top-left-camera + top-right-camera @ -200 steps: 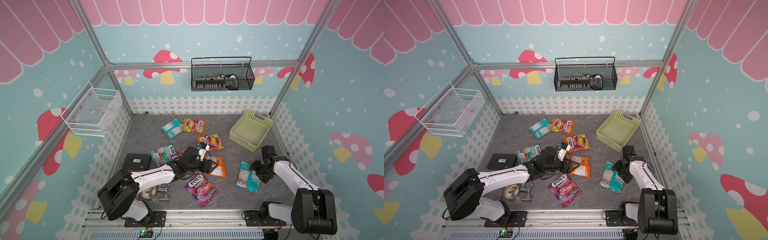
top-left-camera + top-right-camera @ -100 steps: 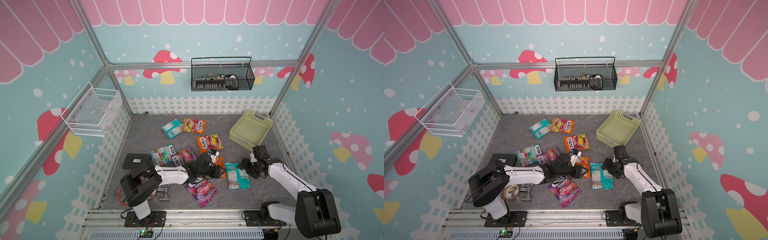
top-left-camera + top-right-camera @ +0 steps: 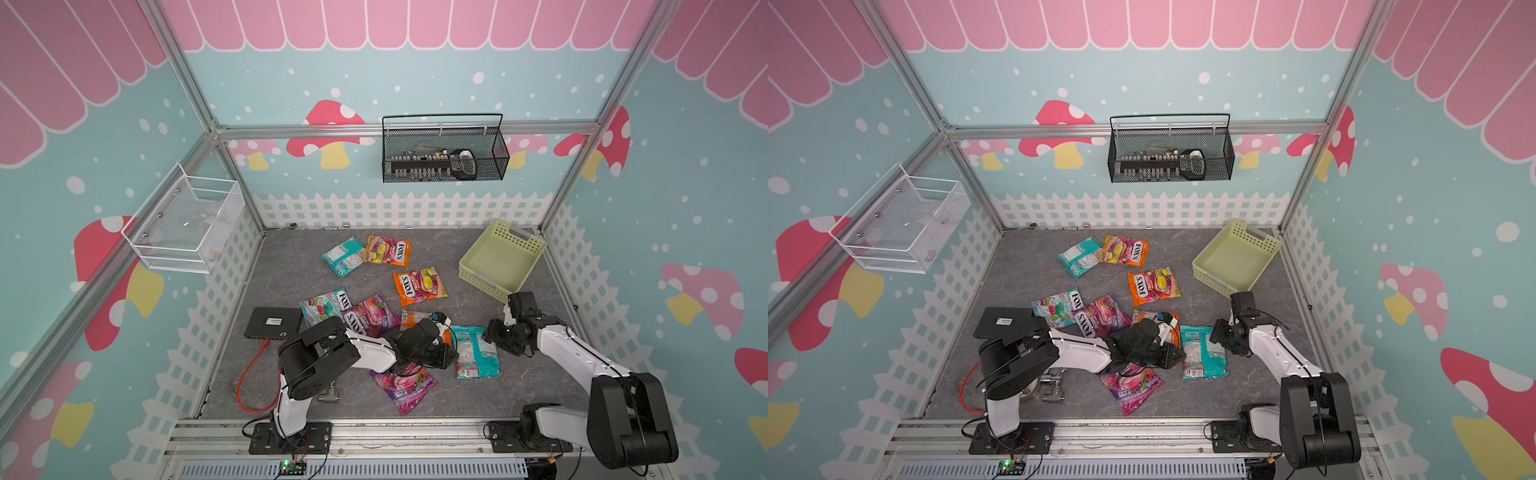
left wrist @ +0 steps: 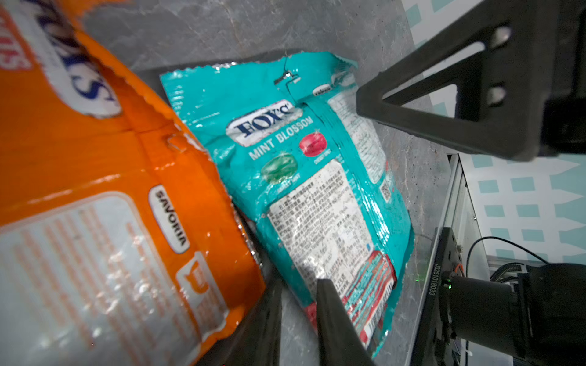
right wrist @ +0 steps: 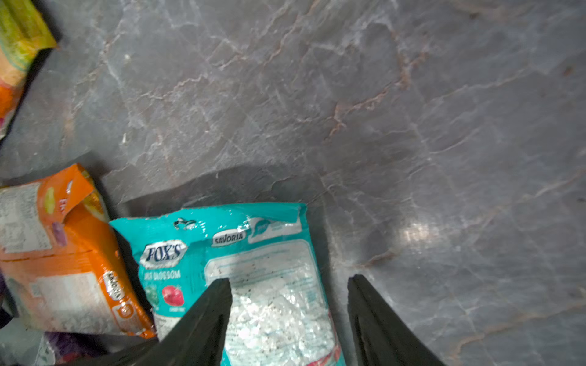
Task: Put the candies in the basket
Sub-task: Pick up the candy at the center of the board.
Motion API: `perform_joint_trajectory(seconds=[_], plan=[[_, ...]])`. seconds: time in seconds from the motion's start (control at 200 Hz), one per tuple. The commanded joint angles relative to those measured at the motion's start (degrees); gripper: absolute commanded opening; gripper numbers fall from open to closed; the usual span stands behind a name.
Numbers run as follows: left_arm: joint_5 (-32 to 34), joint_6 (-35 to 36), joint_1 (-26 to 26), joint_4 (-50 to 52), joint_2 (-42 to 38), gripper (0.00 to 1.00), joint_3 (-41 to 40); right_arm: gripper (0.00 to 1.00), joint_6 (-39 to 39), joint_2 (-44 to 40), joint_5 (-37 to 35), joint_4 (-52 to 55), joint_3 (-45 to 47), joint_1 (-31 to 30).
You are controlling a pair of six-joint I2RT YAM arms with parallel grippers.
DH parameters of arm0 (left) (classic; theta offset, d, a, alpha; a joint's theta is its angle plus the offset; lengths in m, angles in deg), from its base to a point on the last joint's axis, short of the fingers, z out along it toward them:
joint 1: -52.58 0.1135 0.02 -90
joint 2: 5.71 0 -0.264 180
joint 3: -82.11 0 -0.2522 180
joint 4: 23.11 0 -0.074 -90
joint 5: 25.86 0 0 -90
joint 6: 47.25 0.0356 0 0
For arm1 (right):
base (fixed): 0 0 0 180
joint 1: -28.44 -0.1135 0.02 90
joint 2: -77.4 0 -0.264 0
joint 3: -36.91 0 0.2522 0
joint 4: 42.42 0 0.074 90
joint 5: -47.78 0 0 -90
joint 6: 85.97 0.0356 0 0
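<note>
Grey floor (image 3: 291,270): teal candy bag (image 3: 473,351) lies flat, basket (image 3: 498,259) empty farther back. Open right gripper (image 5: 289,279) straddles the bag's edge; left gripper (image 4: 299,285) nearly closed, grip unclear. Pinch the seam, lift clear.

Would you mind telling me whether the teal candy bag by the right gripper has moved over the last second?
Yes. The teal bag has slid away from the right-side white fence, toward the cell's middle.

Teal walls (image 3: 415,83) with pink scallops and mushrooms enclose a grey stone-patterned floor (image 3: 291,266). A white picket fence (image 3: 395,210) lines its edges; a black wire basket (image 3: 444,166) hangs at the back.
</note>
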Motion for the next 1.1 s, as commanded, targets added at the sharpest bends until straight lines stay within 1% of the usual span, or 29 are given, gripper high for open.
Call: perform_joint_trajectory(seconds=[0.0, 0.135, 0.16, 0.205, 0.305, 0.405, 0.495, 0.54, 0.575, 0.625, 0.68, 0.7, 0.77, 0.851, 0.886, 1.021, 1.096], plan=[[1.0, 0.3, -0.1, 0.6, 1.1, 0.21, 0.5, 0.64, -1.2, -2.0, 3.0, -2.4, 1.8, 0.2], [0.8, 0.2, -0.3, 0.9, 2.3, 0.17, 0.5, 0.64, 0.4, -0.2, 1.9, -2.7, 2.9, 0.1], [0.8, 0.2, -0.2, 1.1, 2.5, 0.18, 0.7, 0.64, 0.6, 0.1, 2.1, -3.1, 3.4, 0.1], [1.2, 0.0, -0.2, 1.6, 2.8, 0.17, 1.0, 0.64, 0.7, 0.6, 2.6, -4.1, 4.1, 0.1], [1.5, -0.1, -0.2, 2.3, 3.2, 0.14, 1.1, 0.63, -0.1, -0.1, 7.0, -6.8, 5.6, 0.2], [2.4, -0.3, -0.2, 3.5, 3.5, 0.14, 1.4, 0.56, -1.0, -4.4, 12.8, -9.6, 6.4, 0.1], [2.6, -0.3, -0.2, 3.5, 3.9, 0.14, 1.6, 0.46, -0.5, -10.3, 16.4, -12.1, 7.1, 0.1], [2.6, -0.5, -0.2, 3.5, 4.2, 0.14, 1.8, 0.38, -0.3, -13.1, 18.1, -13.1, 7.1, 0.2], [2.4, -0.6, -0.2, 3.5, 4.5, 0.14, 2.0, 0.3, -0.3, -14.5, 19.4, -13.7, 7.1, 0.1], [2.3, -0.7, -0.2, 3.5, 4.7, 0.14, 2.4, 0.14, -0.5, -15.7, 20.8, -14.0, 6.8, 0.1], [2.3, -1.0, -0.3, 3.6, 4.6, 0.15, 2.7, 0.01, -1.1, -16.5, 21.7, -13.8, 6.1, 0.1], [2.4, -1.1, -0.2, 3.5, 4.4, 0.15, 2.7, 0.0, -1.4, -16.7, 21.7, -13.8, 5.9, 0.1], [2.6, -1.5, -0.2, 3.0, 2.9, 0.2, 2.4, 0.0, -3.2, -17.1, 20.7, -13.2, 4.5, 0.1], [3.1, -1.4, -0.1, 1.9, -0.9, 0.26, 1.3, 0.0, -4.8, -17.4, 17.9, -11.7, 1.7, 0.1], [2.9, -1.4, 0.2, 1.4, -2.8, 0.3, 0.7, 0.0, -5.3, -17.6, 17.1, -11.5, 0.5, 0.0], [0.6, -1.5, 3.0, -0.6, -10.9, 0.5, -2.2, 0.0, -8.7, -17.7, 11.1, -8.9, -7.7, -0.1], [-0.3, -0.3, 5.5, 0.7, -15.1, 0.65, -3.2, 0.0, -11.6, -16.5, 8.0, -8.2, -13.2, -0.3]])
